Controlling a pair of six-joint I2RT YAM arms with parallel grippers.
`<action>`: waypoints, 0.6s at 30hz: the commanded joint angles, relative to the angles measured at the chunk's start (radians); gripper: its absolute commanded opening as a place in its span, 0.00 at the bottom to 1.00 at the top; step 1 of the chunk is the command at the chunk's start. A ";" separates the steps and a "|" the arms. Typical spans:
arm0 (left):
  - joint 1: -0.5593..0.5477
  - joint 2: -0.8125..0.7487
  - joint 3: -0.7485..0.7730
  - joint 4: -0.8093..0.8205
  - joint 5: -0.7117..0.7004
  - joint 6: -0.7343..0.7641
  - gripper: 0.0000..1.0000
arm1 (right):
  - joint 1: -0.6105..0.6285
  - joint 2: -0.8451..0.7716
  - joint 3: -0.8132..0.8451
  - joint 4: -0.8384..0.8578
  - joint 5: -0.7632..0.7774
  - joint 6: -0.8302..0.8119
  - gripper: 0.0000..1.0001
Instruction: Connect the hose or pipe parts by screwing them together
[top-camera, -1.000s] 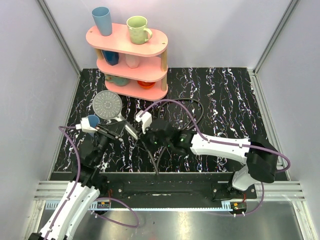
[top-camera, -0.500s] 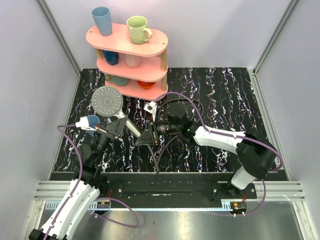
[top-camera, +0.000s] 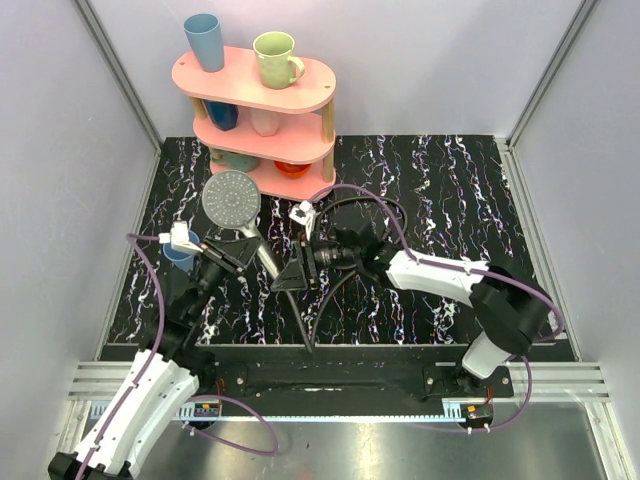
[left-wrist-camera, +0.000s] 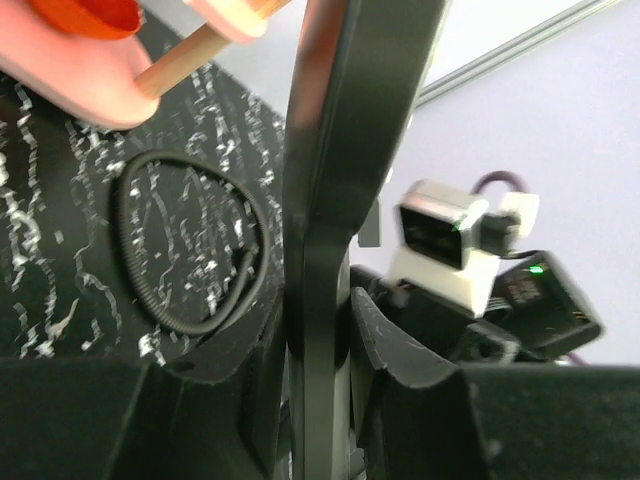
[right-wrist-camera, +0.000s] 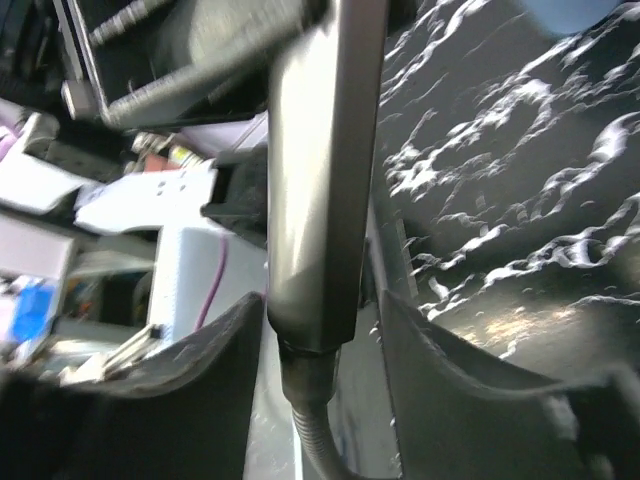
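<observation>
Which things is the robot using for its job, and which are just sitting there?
For the job: shower head, black hose.
Just sitting there: pink shelf, blue cup, green mug.

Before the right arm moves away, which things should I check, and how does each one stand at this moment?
1. Left gripper grips the shower head by its handle: ok, shut on it.
2. Right gripper open: ok, it stands apart on both sides of the handle end.
3. Hose joined to the handle: ok, it enters the handle's bottom end.
4. Joint fully tight: cannot tell.
5. Hose slack: ok, a loose loop lies on the table.
6. Shower head free of the pink shelf: cannot tell, they look close from above.
</observation>
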 joint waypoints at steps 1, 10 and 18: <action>-0.005 -0.001 0.109 -0.144 -0.086 0.056 0.00 | 0.009 -0.146 0.025 -0.180 0.248 -0.117 0.66; -0.005 0.095 0.215 -0.338 -0.206 0.038 0.00 | 0.245 -0.237 0.098 -0.513 0.872 -0.318 0.82; -0.005 0.143 0.279 -0.442 -0.249 0.021 0.00 | 0.465 -0.043 0.316 -0.693 1.430 -0.397 0.79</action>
